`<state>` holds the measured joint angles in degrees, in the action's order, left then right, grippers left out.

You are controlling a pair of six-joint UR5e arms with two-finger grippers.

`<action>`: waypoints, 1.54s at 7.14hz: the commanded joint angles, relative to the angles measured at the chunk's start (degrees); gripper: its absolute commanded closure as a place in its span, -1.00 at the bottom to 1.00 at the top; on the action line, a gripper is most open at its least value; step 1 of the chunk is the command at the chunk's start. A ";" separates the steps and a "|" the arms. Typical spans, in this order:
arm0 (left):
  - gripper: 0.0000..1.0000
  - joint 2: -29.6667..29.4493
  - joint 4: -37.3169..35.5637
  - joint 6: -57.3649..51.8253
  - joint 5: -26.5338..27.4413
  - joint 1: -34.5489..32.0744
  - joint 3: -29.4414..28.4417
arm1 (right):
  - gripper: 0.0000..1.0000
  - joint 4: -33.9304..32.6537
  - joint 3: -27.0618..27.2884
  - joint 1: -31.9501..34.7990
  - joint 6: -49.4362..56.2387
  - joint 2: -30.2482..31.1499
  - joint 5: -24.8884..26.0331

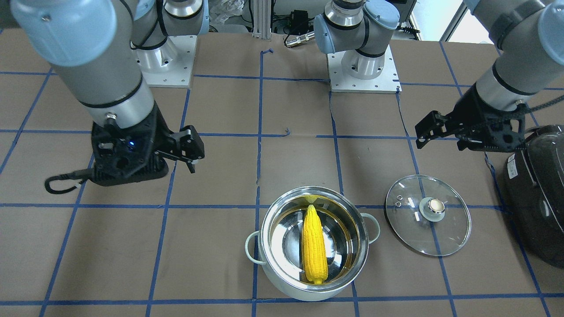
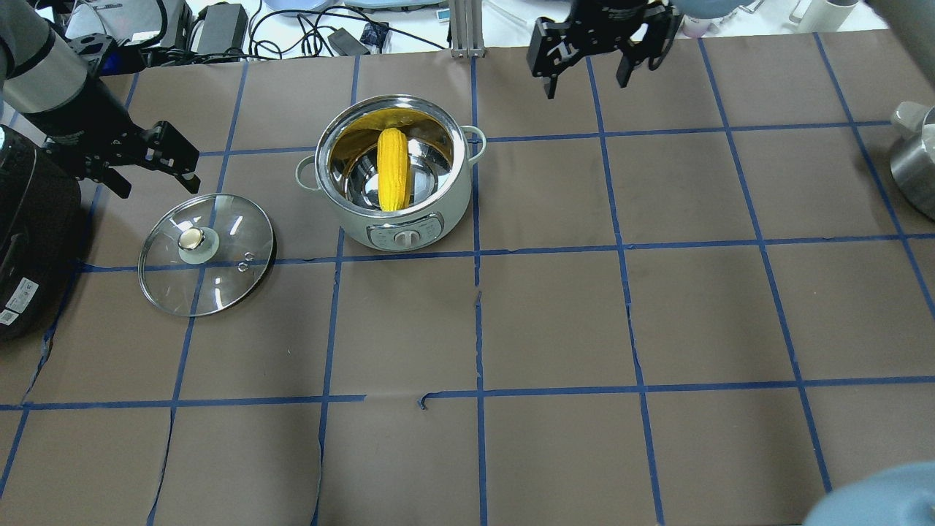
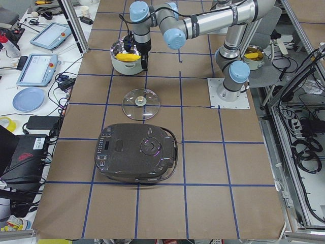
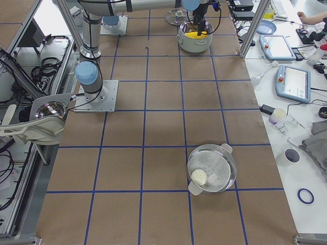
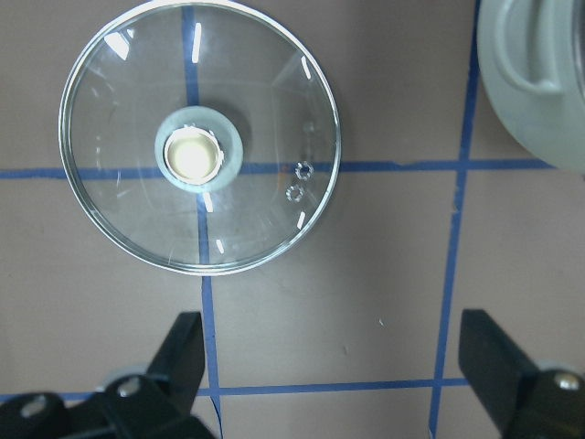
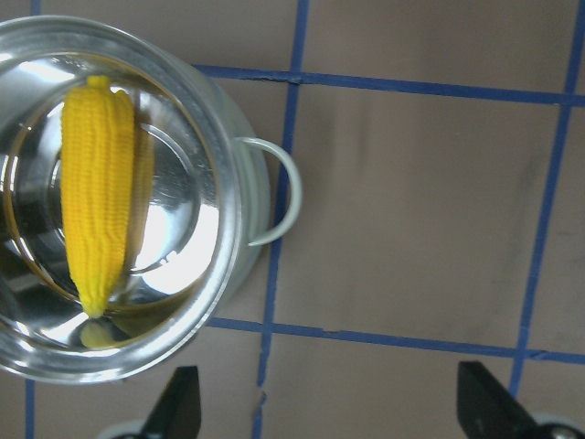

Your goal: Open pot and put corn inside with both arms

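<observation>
The pot (image 1: 308,288) stands open, with the yellow corn (image 1: 314,245) lying inside it across the bottom. The corn also shows in the overhead view (image 2: 393,169) and the right wrist view (image 6: 94,192). The glass lid (image 1: 410,229) lies flat on the table beside the pot, knob up, and sits under the left wrist camera (image 5: 274,137). My left gripper (image 2: 157,186) is open and empty, hovering just beyond the lid. My right gripper (image 2: 586,84) is open and empty, raised above the table to the right of the pot (image 2: 409,230).
A large dark rice-cooker-like appliance (image 2: 29,234) stands at the left end of the table, close to the left arm. A second steel pot (image 4: 212,167) stands far off at the right end. The two arm bases (image 1: 363,66) are at the table's back edge.
</observation>
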<state>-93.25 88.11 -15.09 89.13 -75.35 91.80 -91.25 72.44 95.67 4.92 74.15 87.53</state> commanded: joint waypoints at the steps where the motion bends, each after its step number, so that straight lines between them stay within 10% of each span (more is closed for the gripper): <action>1: -1.00 3.24 6.11 6.79 1.74 -6.62 -3.46 | -1.00 -0.94 10.74 -3.12 5.18 10.88 0.28; 11: -1.00 4.83 -0.13 16.06 1.57 -15.62 -2.67 | -1.00 -4.02 14.40 -3.65 5.54 13.65 4.85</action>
<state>-88.52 88.12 0.99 90.79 -90.87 88.93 -95.22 86.84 92.02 10.46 87.80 92.54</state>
